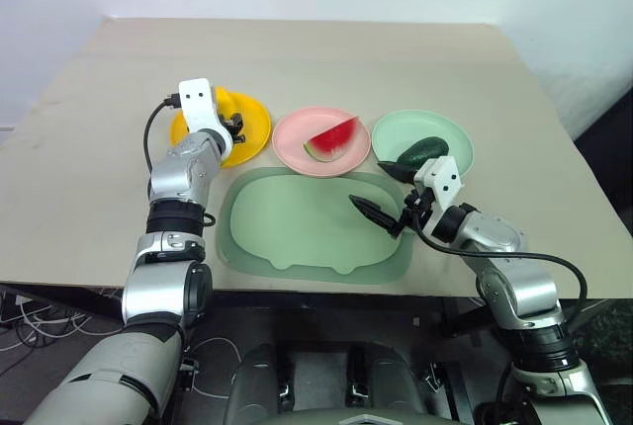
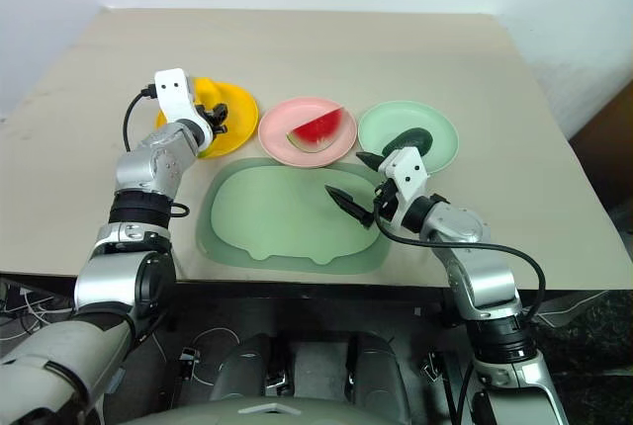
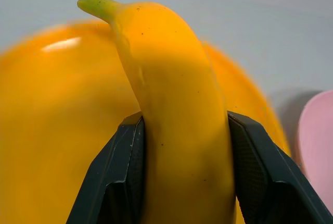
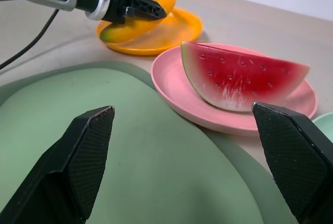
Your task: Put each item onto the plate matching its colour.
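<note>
On the beige worktop three round shallow plastic plates stand in a row across its middle, with a larger pale green rounded tray lying between them and the near edge.

The left gripper is clamped on the curved yellow toy banana, held over the yellow-orange plate at the left end of the row. The left wrist view shows the two black fingers pressed flat against the banana's sides and its greenish tip rising ahead of them. The head views give little of this, since the wrist camera block covers most of the fruit. The right wrist view catches the same grip from the side (the banana slants across the plate, though whether it touches the surface cannot be told).

The red toy watermelon wedge with green rind lies on the pink plate, the middle one; the right wrist view shows its cut red face with seeds.

The small dark green toy avocado rests on the mint green plate at the right end.

The right gripper hovers above the tray's far right corner, fingers spread wide and empty, pointing towards the pink plate. In its own wrist view the two fingers frame the tray and the watermelon beyond.
</note>
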